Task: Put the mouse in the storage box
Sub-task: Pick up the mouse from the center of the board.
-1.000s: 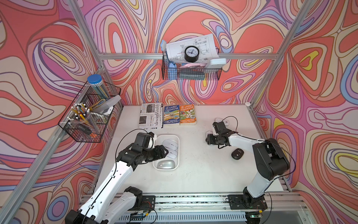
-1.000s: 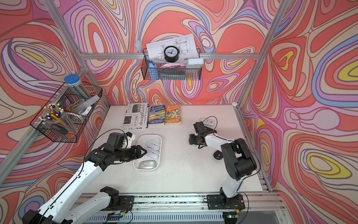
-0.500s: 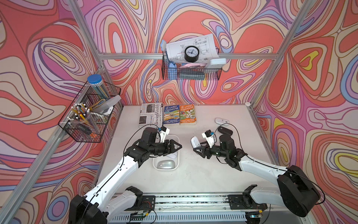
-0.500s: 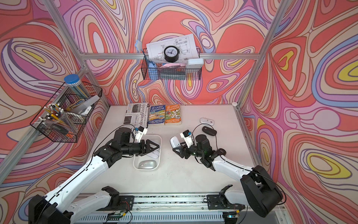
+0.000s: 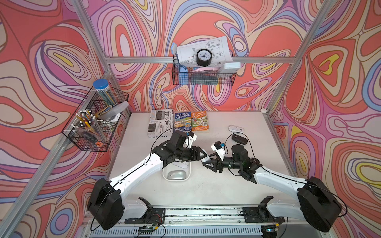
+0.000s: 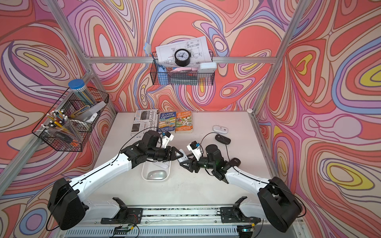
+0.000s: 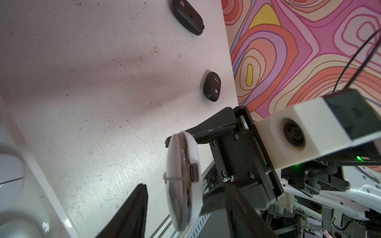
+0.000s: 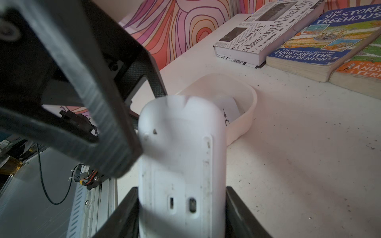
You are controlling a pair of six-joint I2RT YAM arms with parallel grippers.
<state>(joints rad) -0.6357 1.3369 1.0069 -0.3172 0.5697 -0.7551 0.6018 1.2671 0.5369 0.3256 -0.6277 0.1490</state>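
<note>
1. Top views: in both, the right claw is clamped on a white mouse held off the table, tip to tip with the left claw. The storage box lies on the table under the left claw's wrist, with a silver mouse in it. A black mouse lies beyond the right claw's wrist.
2. Left wrist view: the white mouse shows edge-on, pinched by the right claw. One left-claw finger stands just beside it with a gap between, so the jaws are apart.
3. Right wrist view: the white mouse sits underside up between the right claw's fingers. The storage box lies just past its far end. A blurred left-claw finger reaches the mouse's side; I cannot tell whether they touch.
</note>
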